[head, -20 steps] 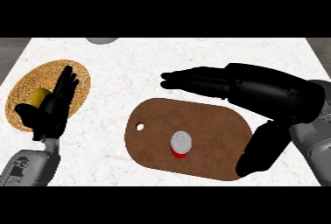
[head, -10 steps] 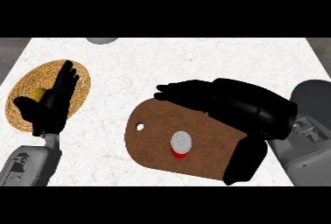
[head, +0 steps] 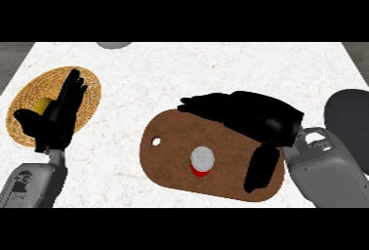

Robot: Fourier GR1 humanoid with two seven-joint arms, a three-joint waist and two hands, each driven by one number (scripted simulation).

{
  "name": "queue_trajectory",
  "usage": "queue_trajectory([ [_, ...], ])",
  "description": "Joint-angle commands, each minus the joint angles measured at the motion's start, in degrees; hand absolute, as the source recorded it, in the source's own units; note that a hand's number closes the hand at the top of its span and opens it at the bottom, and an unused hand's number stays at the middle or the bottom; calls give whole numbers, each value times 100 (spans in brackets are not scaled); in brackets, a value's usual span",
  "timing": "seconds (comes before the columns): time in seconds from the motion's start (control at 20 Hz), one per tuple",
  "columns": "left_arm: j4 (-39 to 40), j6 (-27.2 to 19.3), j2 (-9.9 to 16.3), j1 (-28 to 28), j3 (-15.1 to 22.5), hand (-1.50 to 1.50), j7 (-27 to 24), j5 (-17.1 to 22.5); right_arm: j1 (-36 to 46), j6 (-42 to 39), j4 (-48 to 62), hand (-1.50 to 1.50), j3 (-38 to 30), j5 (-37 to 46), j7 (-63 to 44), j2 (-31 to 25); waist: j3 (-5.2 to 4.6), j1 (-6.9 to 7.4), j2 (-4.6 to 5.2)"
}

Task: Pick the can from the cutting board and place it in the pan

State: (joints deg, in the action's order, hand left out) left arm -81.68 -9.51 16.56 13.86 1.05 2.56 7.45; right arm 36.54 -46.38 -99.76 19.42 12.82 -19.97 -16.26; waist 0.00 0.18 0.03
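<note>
Head view: the can (head: 202, 160) stands upright near the middle of the brown cutting board (head: 173, 161) on the table (head: 216, 68). The right hand (head: 249, 119) hangs over the board's far side, fingers spread and holding nothing, its thumb (head: 261, 168) reaching down near the board's right end. The dark shape at the right edge is probably the pan (head: 349, 117). The left hand (head: 56, 119) rests open at the left, over a woven mat (head: 86, 80). A thumb closing off-centre could tip the can or knock it off the board.
</note>
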Motion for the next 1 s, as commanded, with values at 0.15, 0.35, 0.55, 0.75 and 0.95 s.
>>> queue_trajectory([
  [0.15,-485,-8,-96,31,3,0,475,-151,40,-392,534,-150,126,487,508,207,1,18,-5],
  [0.35,-342,336,52,-94,-282,0,259,-50,-145,-164,578,-150,473,1181,779,466,0,17,-2],
  [0.55,140,357,-111,19,-355,0,-91,-217,-355,-237,512,-150,450,1550,1031,388,0,-5,2],
  [0.75,-397,330,-87,-169,-312,0,280,-182,-142,-192,546,-150,876,2064,584,568,0,17,-8],
  [0.95,-381,200,-375,-253,-228,0,121,-377,-240,-306,621,-150,887,2432,958,494,0,6,-4],
])
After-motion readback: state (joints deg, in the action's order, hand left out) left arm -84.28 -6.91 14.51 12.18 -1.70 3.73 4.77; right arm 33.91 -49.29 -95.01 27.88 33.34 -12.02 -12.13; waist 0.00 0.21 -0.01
